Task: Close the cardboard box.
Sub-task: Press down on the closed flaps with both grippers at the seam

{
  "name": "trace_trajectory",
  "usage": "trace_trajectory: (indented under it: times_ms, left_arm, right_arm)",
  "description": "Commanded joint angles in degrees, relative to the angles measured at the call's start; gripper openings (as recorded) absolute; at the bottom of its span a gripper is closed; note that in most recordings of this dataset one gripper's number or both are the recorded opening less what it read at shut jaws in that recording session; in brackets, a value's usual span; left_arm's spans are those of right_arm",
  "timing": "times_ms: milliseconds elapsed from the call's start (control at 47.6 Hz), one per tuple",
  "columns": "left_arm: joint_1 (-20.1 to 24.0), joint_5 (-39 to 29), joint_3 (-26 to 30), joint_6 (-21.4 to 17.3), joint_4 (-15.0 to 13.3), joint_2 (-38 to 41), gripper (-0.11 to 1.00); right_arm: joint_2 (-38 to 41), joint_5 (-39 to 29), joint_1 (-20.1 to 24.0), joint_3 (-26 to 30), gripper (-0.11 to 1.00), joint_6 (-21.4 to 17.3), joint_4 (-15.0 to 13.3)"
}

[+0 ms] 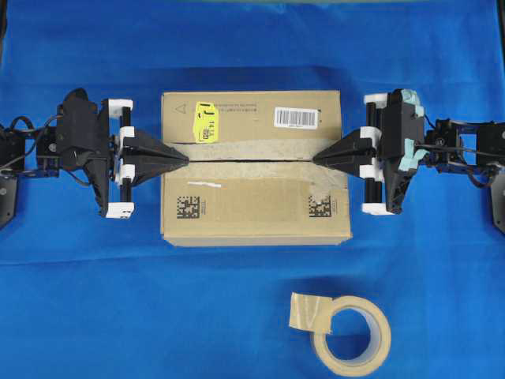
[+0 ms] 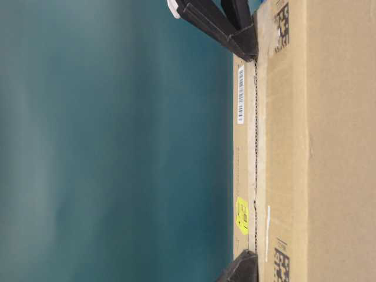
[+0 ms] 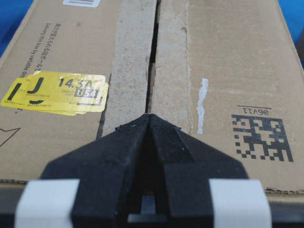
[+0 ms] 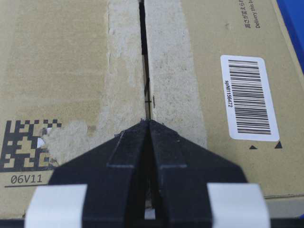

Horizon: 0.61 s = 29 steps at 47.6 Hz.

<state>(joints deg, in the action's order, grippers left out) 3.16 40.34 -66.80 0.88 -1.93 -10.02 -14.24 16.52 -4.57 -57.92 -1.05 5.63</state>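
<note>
Beyond both wrist views, overhead shows a tape roll (image 1: 351, 335); one shut and one slightly open tool meet the cardboard box (image 1: 252, 207) seam.

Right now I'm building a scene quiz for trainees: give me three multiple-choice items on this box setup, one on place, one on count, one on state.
1. Where does the tape roll lie? A) on the box B) on the blue cloth, apart from the box C) in a hand
2. How many black data codes show on the cardboard box top? A) one B) two C) four
3. The top flaps are: A) upright B) folded flat, meeting at the seam C) missing

B: overhead view shows it.
B: one near each end.
B: shut left hand and slightly open right hand rest on the seam.
</note>
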Motion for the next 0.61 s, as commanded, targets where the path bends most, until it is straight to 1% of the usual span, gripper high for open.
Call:
trace_trajectory:
  times_ms: [0, 294, 588]
  left_arm:
    - [0.0, 0.3, 0.3, 0.1, -0.1, 0.0, 0.00]
    - [0.0, 1.1, 0.6, 0.2, -0.3, 1.7, 0.00]
    - [-0.1, 1.5, 0.6, 0.5, -0.3, 1.8, 0.00]
  right_arm:
    - [-0.3, 0.5, -0.6, 0.4, 0.00, 0.0, 0.2]
    - [-0.3, 0.5, -0.6, 0.2, 0.00, 0.0, 0.2]
    - [-0.4, 0.5, -0.7, 0.0, 0.00, -0.1, 0.2]
